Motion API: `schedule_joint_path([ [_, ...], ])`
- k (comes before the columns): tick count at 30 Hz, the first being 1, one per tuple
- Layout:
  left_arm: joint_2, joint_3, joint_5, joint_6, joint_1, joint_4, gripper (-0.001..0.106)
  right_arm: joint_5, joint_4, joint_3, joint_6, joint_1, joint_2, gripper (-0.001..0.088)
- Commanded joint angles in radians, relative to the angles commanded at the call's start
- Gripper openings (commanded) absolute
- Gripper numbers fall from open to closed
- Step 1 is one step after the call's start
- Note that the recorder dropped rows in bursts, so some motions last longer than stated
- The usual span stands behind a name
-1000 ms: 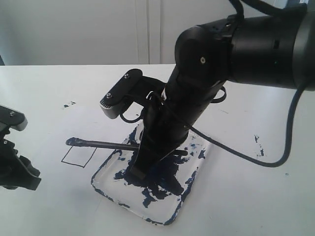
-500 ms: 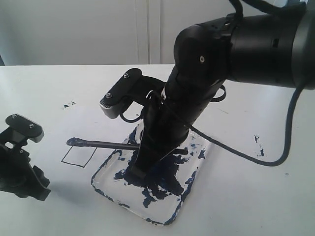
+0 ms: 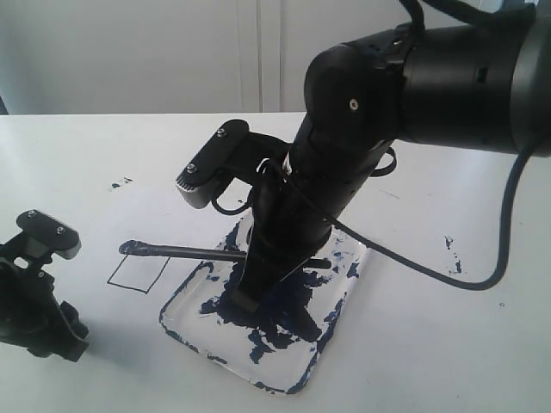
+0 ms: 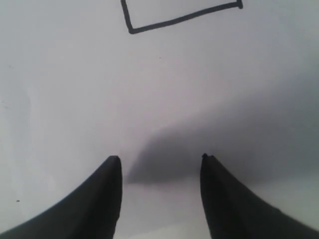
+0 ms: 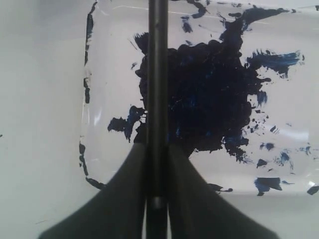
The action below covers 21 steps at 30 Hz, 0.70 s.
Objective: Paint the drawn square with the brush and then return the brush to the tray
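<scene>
Right arm [image 3: 362, 146] reaches in from the upper right, elbow high, forearm slanting steeply down over the tray [image 3: 182, 329]. Right tool [image 3: 247, 295] points down above the blue-black blotch, clamped on the brush [image 3: 185, 252] handle. Brush lies nearly level, its tip out past the tray edge at the far corner of the square [image 3: 138, 272]; contact with the paper unclear. Square blank inside. Left tool [image 4: 159, 159] low over the desk [image 3: 430, 344] near the square, prongs apart, holding nothing

White table [image 3: 86, 146], dark paint specks [image 3: 119, 183] on its left, blue smears [image 3: 451, 245] on right, pale wall [image 3: 172, 52] behind
</scene>
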Motion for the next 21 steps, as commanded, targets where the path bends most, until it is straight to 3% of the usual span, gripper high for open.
schedule_joint_path([
  [9,0.002,0.0,0.039,-0.032,0.0,0.007,0.054,0.002,0.0,0.0,0.0,0.0,0.0,0.0],
  [21,0.002,0.0,0.119,-0.035,0.0,0.142,0.054,0.043,-0.004,0.0,0.001,0.0,0.0,0.0],
])
